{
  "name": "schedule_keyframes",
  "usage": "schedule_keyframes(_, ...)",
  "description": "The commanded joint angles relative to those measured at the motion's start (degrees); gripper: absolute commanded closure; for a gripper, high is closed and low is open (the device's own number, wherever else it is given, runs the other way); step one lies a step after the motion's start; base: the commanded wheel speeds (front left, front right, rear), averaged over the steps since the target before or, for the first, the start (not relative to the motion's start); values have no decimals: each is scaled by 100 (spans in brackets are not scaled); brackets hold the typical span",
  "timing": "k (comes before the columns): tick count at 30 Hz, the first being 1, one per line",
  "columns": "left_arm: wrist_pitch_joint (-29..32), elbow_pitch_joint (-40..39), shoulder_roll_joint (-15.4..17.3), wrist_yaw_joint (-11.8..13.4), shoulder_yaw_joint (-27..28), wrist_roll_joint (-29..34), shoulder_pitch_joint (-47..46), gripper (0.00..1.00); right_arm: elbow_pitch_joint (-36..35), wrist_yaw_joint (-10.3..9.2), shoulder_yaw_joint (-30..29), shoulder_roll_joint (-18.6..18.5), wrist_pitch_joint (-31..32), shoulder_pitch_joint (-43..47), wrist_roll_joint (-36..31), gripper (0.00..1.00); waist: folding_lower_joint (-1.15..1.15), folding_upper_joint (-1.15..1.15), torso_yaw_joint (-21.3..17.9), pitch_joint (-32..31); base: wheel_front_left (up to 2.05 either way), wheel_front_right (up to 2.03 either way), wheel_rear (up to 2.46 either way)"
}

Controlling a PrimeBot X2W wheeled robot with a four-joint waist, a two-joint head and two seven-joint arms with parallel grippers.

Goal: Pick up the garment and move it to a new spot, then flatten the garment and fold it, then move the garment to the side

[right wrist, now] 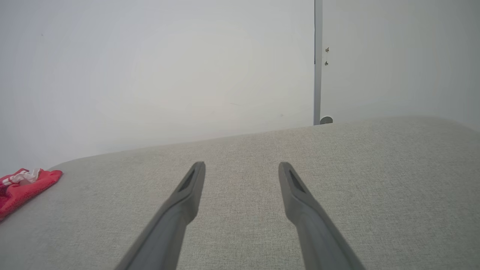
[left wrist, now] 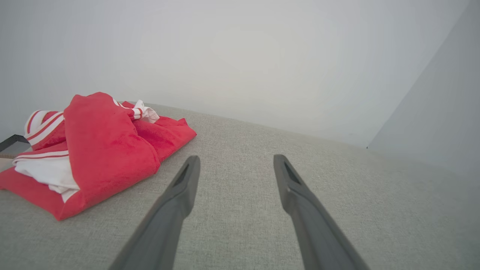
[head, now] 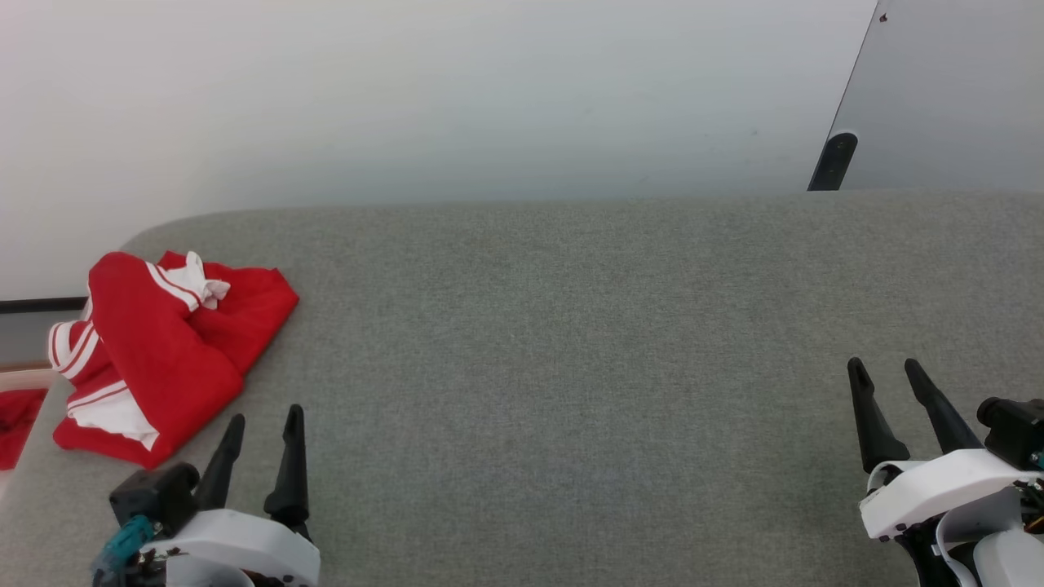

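Jaws of both grippers are seen spread wide and empty above the near part of the grey fabric surface [head: 571, 342]. The left gripper [head: 265, 412] is at the near left and the right gripper [head: 883, 364] at the near right, well apart, and nothing is touched by either.

Just beyond the left gripper, toward the left end of the surface, the garment [head: 155, 350] is found in a crumpled heap. Its red body is bunched over a white sleeve, with striped trim showing at several folds. It lies near that gripper but apart from it, and far from the right one.

Soft, light handling is to be expected. The cloth will likely sag and drape when lifted, layers may be dragged up together, and nothing in it can be broken. A pinch on a raised fold is judged best, such as the red ridge across the heap or the near red hem corner. A thick bunch is better avoided, since flattening would be made harder.

Past the left edge a separate red cloth [head: 15, 424] is partly seen. Farthest off, a pale wall [head: 489, 98] closes the scene.
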Motion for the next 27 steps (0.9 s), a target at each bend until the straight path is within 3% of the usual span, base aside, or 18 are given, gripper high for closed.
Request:
schedule_keyframes(1,-56,-11,46,-31,7,140,-46,0,-21,-4,-33,-47,-45,-101,-151,0,0,0,-2,4,0,0,0)
schedule_keyframes(27,-366,257,114,-110,-19,1044,-143,0,152,-5,-333,112,-385,-74,-1098,0,0,0,25,17,0,0,0)
